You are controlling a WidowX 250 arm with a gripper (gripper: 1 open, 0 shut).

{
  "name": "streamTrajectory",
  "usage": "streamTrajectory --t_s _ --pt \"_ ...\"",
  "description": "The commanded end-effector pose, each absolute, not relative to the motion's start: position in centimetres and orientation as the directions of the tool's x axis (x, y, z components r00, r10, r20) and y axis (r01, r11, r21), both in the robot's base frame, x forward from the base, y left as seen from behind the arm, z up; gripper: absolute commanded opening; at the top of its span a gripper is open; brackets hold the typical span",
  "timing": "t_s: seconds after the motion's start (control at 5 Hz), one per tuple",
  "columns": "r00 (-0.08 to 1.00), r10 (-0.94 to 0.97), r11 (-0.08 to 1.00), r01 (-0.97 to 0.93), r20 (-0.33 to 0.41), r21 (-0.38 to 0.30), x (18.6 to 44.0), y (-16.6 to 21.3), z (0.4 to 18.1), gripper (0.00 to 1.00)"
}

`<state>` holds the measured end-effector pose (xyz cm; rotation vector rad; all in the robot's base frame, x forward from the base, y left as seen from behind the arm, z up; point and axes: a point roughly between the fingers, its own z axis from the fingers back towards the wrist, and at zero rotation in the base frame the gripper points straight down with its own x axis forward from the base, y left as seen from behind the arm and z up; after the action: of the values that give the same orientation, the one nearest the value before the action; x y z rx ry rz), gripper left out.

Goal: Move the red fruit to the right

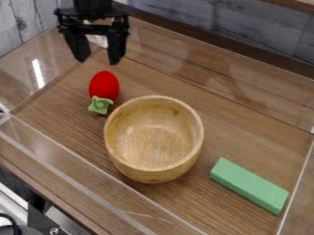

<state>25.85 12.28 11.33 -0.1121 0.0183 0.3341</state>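
Gripper [95,50] hovers above the strawberry [106,83], fingers spread wide, nothing grasped; fruit sits left of the bowl [153,136], unmoved.

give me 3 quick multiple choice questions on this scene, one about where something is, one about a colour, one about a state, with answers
1. Where does the red fruit lie relative to the wooden bowl?
A. inside it
B. beside it, toward the upper left of the picture
C. to its right, next to the block

2. What colour is the flat block at the lower right?
A. green
B. blue
C. yellow

3. How is the gripper at this moment?
A. shut on the red fruit
B. shut on the bowl's rim
C. open, holding nothing

Answers:
1 B, the fruit rests on the table just outside the bowl's upper-left rim.
2 A, the block is plainly green.
3 C, its fingers stand apart above the fruit with nothing between them.
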Motion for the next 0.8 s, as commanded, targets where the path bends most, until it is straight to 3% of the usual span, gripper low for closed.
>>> streamTrajectory --t_s 0.0,0.6 --pt "0.931 0.365 0.927 -0.361 0.021 -0.103 26.9 13.2 12.1 1.00" --pt "0.904 0.427 0.900 -0.423 0.025 -0.106 27.6 13.7 10.2 1.00"
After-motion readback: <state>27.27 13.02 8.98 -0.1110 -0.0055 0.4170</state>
